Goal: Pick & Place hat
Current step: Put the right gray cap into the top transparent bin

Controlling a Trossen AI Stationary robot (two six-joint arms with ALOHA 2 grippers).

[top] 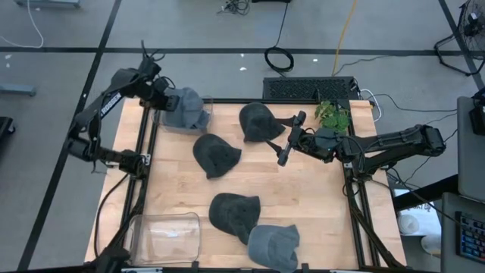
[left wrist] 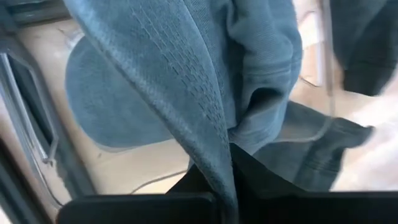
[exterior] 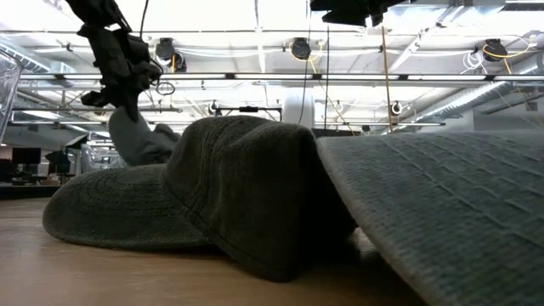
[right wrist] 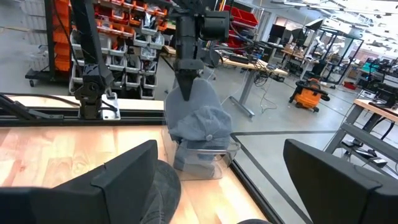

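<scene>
A grey-blue hat (top: 184, 108) hangs at the table's far left corner, with my left gripper (top: 161, 97) shut on its upper end. The right wrist view shows this hat (right wrist: 196, 118) drooping from the left gripper (right wrist: 186, 87) into a small clear bin (right wrist: 208, 163). My right gripper (top: 292, 137) stands open and level near the table's far middle, pointing toward the left, with nothing between its fingers. Right in front of it a dark hat (top: 261, 121) lies on the wood. My left gripper pinches a raised fold of the hat's cloth (left wrist: 219, 163) between its two fingers; how many layers, I cannot tell. The fingers come from above, slanting down. The hat hangs slack below them, its lower end (right wrist: 200, 144) reaching into the clear bin.
Two more dark hats (top: 216, 155) (top: 235, 213) and a grey hat (top: 274, 246) lie on the table. A larger clear bin (top: 167, 236) stands at the near left corner. A green plant (top: 332, 115) and a keyboard (top: 309, 88) sit at the far edge.
</scene>
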